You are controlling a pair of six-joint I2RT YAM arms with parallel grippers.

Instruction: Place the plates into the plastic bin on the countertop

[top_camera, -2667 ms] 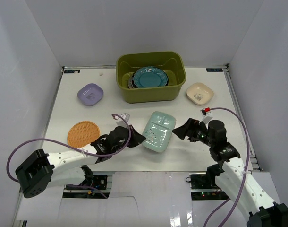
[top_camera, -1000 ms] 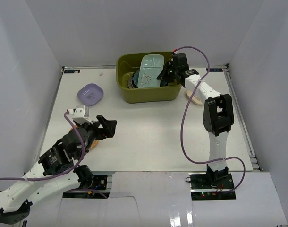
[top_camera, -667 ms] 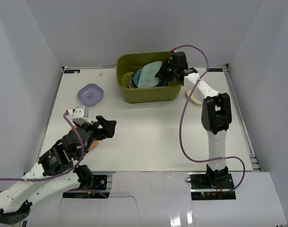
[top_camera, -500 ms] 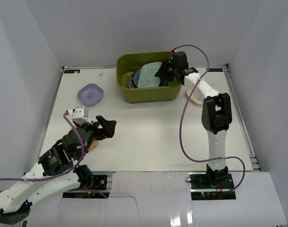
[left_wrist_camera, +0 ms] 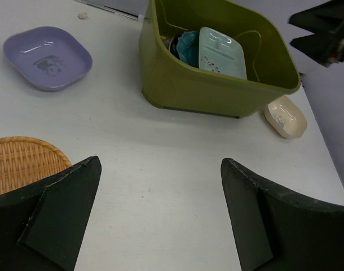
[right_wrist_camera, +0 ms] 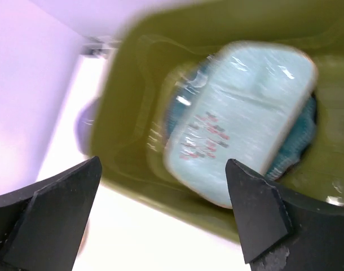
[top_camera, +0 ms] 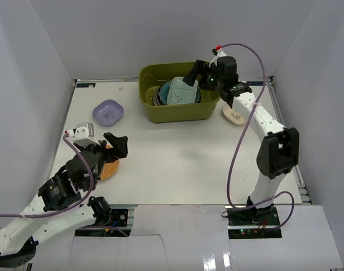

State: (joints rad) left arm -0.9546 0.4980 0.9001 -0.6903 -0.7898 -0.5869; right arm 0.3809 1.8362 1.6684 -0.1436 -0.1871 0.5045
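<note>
The olive-green plastic bin [top_camera: 180, 110] stands at the back of the white countertop [top_camera: 177, 152]. A mint plate [top_camera: 182, 92] lies tilted in it on a teal plate [left_wrist_camera: 186, 45] and other dishes. My right gripper [top_camera: 194, 76] hovers open above the bin's right side, holding nothing; its wrist view looks down on the mint plate [right_wrist_camera: 239, 121]. On the countertop lie a lavender plate [top_camera: 107, 112], an orange woven plate [top_camera: 109, 169] and a cream plate [top_camera: 235, 116]. My left gripper [top_camera: 117, 141] hangs open and empty just right of the orange plate [left_wrist_camera: 22, 164].
White walls enclose the countertop on three sides. The cream plate [left_wrist_camera: 285, 117] sits close to the bin's right wall [left_wrist_camera: 206, 93], under the right arm. The lavender plate [left_wrist_camera: 47, 57] lies left of the bin.
My right gripper opened and let go of the mint plate, which dropped tilted into the bin, then lifted back. The left arm shifted slightly left near the orange plate.
</note>
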